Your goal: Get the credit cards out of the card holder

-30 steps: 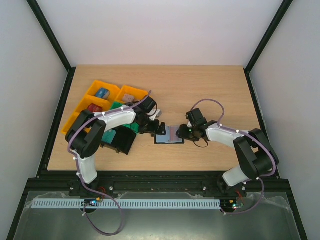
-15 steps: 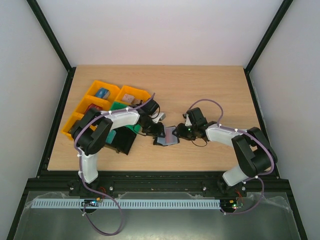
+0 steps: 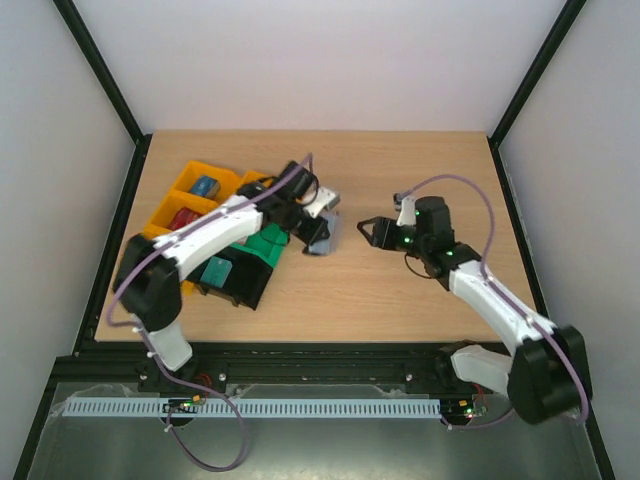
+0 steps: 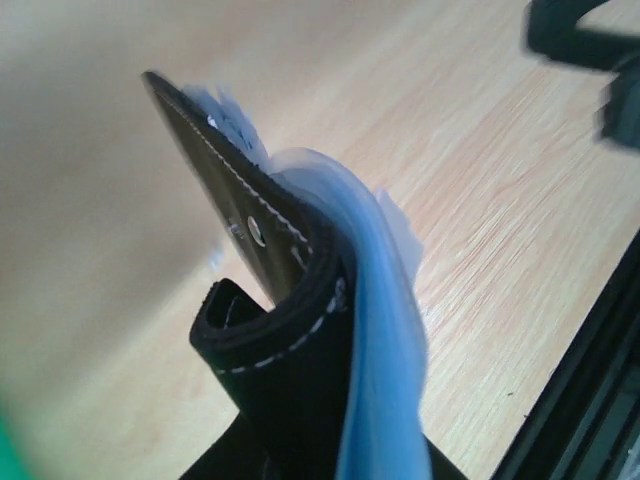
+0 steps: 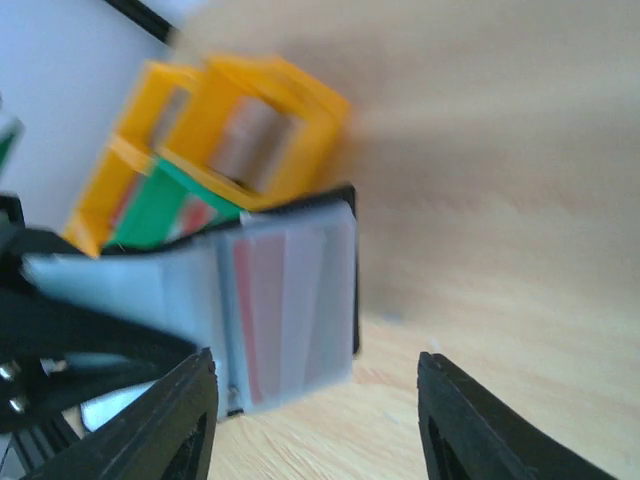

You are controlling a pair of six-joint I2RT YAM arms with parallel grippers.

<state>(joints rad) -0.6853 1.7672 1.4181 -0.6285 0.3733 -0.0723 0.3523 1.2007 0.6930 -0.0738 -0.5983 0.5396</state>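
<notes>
My left gripper [image 3: 311,224] is shut on the black card holder [image 3: 323,237] and holds it up off the table, left of centre. The left wrist view shows the holder [image 4: 285,345] standing on edge, with blue clear pockets [image 4: 385,330] fanning out beside its black cover; my own fingers are hidden under it. My right gripper [image 3: 368,232] is open a short way right of the holder and touches nothing. Between its spread fingertips [image 5: 190,410] in the right wrist view I see the holder's clear pocket face [image 5: 300,300], with red and pink credit cards [image 5: 258,310] still inside.
Yellow bins [image 3: 195,190] holding small blocks stand at the left, and they also show in the right wrist view [image 5: 260,130]. A green bin [image 3: 262,243] sits beside them. A black bin [image 3: 243,283] holds a teal block [image 3: 215,270]. The black table frame [image 4: 590,400] runs close by.
My left gripper closed on the card holder and lifted it up. My right gripper came off the holder, rose and opened wider.
</notes>
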